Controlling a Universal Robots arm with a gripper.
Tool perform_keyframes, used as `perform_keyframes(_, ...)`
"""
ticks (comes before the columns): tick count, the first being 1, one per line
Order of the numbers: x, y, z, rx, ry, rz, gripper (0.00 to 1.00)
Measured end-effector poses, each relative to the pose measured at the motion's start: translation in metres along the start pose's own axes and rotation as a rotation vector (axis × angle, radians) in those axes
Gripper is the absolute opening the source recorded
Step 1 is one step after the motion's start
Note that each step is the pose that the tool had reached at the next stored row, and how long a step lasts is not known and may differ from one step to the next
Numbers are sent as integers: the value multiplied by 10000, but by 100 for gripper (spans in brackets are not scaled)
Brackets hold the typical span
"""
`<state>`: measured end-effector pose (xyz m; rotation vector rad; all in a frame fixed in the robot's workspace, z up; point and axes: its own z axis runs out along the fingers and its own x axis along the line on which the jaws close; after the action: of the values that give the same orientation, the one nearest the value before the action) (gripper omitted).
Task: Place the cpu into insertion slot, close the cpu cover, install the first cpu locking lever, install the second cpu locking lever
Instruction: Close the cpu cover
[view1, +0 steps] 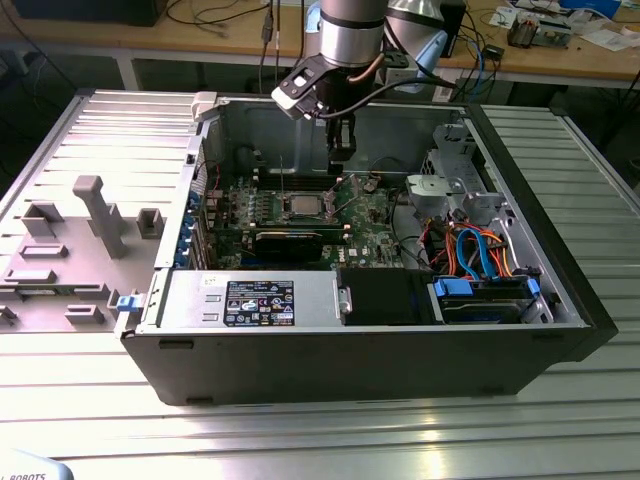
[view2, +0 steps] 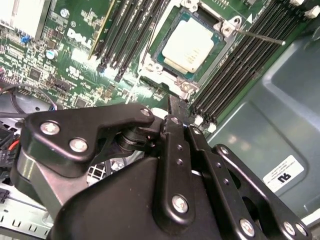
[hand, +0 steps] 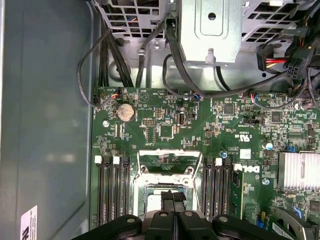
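Exterior view
case (view1: 380, 360): open-topped, on the slatted worktop (view1: 300, 430), with bare slats in front and to the right.
gripper (view1: 341, 152): upper middle of the frame, hanging inside the case above the board (view1: 375, 225), clear of the walls.
cpu (view1: 303, 204): lies flat on the board, towards the exterior view's left of the gripper.

Second wrist view
cpu (view2: 189, 46): seated square in the slot (view2: 184, 86), its green border showing on all sides.
lever (view2: 260, 37): thin rod angled out over the memory slots (view2: 235, 75).
fingers (view2: 176, 106): pressed together, nothing seen between them, their tips just beside the slot's corner.

First wrist view
gripper (hand: 173, 197): over the slot's near edge, between two banks of memory slots.
cover (hand: 167, 152): silvery frame on the slot's cage (hand: 210, 30) side, not down over the cpu; board shows through its window.
case wall (hand: 45, 125): bare and well apart from the slot.
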<state>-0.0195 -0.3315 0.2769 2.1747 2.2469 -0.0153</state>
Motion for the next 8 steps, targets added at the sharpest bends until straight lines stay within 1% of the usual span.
perform_keyframes(4,-2,50,1,0,0,-1,11)
perform_keyframes(8,-2,53,1,0,0,0,11)
